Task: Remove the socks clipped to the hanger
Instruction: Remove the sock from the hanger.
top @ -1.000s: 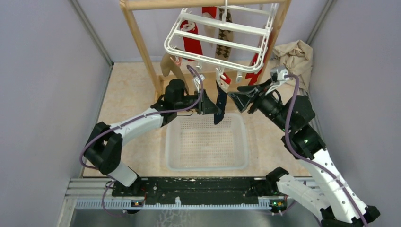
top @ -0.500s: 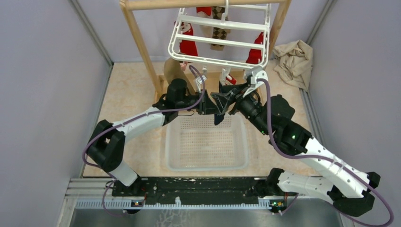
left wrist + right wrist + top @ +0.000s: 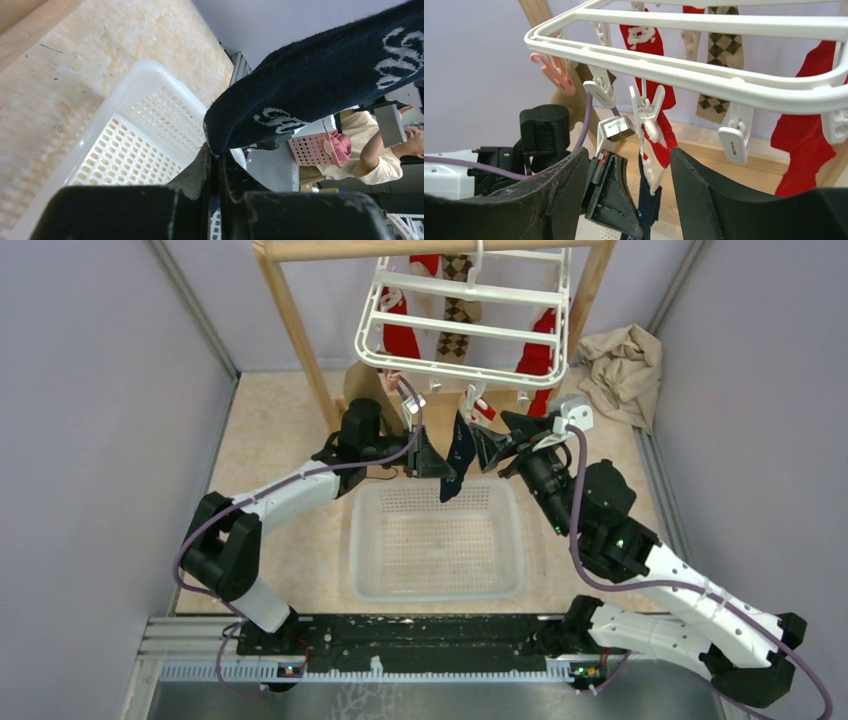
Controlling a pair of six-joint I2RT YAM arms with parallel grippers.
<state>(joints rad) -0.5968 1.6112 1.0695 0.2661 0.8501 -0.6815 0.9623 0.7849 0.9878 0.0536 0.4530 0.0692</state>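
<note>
The white hanger (image 3: 462,332) hangs from the wooden frame with red socks (image 3: 401,338) and an argyle one (image 3: 455,315) clipped to it. A navy sock (image 3: 459,453) dangles from a front clip (image 3: 474,408) over the basket. My left gripper (image 3: 438,464) is shut on the navy sock's (image 3: 320,85) lower edge. My right gripper (image 3: 500,438) stands open just right of that sock. In the right wrist view the clip (image 3: 646,107) pinches red-and-white fabric (image 3: 659,145) between my open fingers (image 3: 564,185), with navy (image 3: 650,205) below it and the hanger rail (image 3: 704,75) above.
A white perforated basket (image 3: 437,540) sits on the floor under the sock. The wooden frame's posts (image 3: 298,340) flank the hanger. A crumpled beige cloth (image 3: 620,365) lies at the back right. Grey walls close in on both sides.
The hanger has swung back level. My right gripper has come up beside the front clip and opened wider. The left gripper has shifted slightly left, still holding the navy sock.
</note>
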